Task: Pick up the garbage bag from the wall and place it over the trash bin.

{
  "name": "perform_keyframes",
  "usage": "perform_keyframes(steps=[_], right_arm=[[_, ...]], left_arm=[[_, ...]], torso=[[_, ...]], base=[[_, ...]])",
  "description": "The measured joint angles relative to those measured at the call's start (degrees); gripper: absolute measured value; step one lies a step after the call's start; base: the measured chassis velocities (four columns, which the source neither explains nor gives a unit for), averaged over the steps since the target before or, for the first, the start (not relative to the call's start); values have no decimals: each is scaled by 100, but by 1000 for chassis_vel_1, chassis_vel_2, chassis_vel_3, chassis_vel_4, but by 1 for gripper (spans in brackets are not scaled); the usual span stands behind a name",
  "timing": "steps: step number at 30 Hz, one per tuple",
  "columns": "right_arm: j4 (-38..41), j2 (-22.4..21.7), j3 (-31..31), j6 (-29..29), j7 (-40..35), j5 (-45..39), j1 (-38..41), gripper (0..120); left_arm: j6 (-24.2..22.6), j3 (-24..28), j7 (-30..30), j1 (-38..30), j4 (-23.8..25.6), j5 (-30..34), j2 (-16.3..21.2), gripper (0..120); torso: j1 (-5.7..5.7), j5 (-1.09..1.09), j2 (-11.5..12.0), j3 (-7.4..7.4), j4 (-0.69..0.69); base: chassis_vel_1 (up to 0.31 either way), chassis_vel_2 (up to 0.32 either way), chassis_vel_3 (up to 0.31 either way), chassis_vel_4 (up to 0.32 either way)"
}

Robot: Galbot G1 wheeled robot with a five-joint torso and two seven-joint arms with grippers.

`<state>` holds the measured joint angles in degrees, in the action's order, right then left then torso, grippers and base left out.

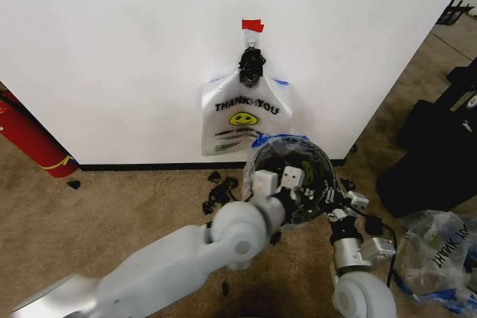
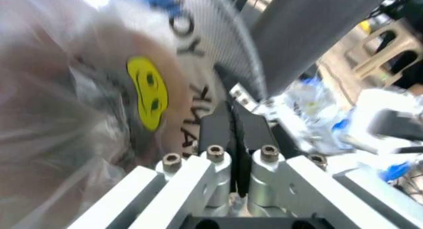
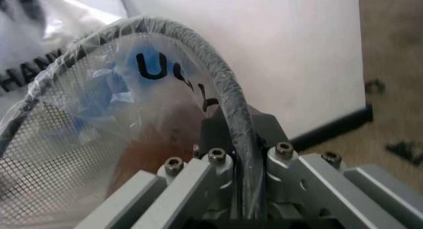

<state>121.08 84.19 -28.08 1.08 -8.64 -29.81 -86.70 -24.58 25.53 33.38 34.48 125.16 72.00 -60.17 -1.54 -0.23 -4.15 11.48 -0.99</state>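
One garbage bag (image 1: 242, 121) with "THANK YOU" and a yellow smiley hangs by a dark knot under red tape on the wall (image 1: 112, 50). Just below it stands the trash bin (image 1: 322, 160), its mouth draped in another such bag (image 2: 148, 92). My left gripper (image 1: 277, 179) is over the bin's mouth. In the left wrist view the gripper (image 2: 233, 132) has its pads pressed together, seemingly on the thin film. My right gripper (image 1: 339, 206) holds the bin's right side. In the right wrist view the gripper (image 3: 241, 140) is shut on the plastic-covered rim (image 3: 198, 45).
A red cylinder (image 1: 30, 139) leans against the wall at far left. Black scraps (image 1: 216, 191) litter the carpet by the baseboard. Dark bags (image 1: 436, 154) and a clear lettered plastic bag (image 1: 440, 255) lie to the right.
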Motion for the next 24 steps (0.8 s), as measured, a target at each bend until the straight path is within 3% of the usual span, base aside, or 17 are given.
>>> perform_keyframes(steps=[7,10,14,19,24], right_arm=[[-13,-24,-68,310,-162,-682,44,0],[-10,-37,-114,390,-204,-921,38,0],[23,-67,-157,545,-255,-1337,4,0],[-1,-84,-158,587,-295,-1410,7,0],[-32,-69,-140,585,-303,-1288,30,0]], left_arm=[[335,-824,-673,795,579,-978,690,27],[450,-1214,-759,1092,622,-1212,796,37],[658,-1863,-953,1588,476,-2072,877,54],[728,-2081,-1096,1926,341,-2866,952,71],[615,-1964,-1148,2143,340,-3735,967,88]], torso=[[0,0,0,0,2],[0,-1,0,0,1],[0,-1,0,0,0],[0,0,0,0,0],[0,-1,0,0,0]], base=[[0,0,0,0],[0,0,0,0],[0,0,0,0],[0,0,0,0],[0,0,0,0]])
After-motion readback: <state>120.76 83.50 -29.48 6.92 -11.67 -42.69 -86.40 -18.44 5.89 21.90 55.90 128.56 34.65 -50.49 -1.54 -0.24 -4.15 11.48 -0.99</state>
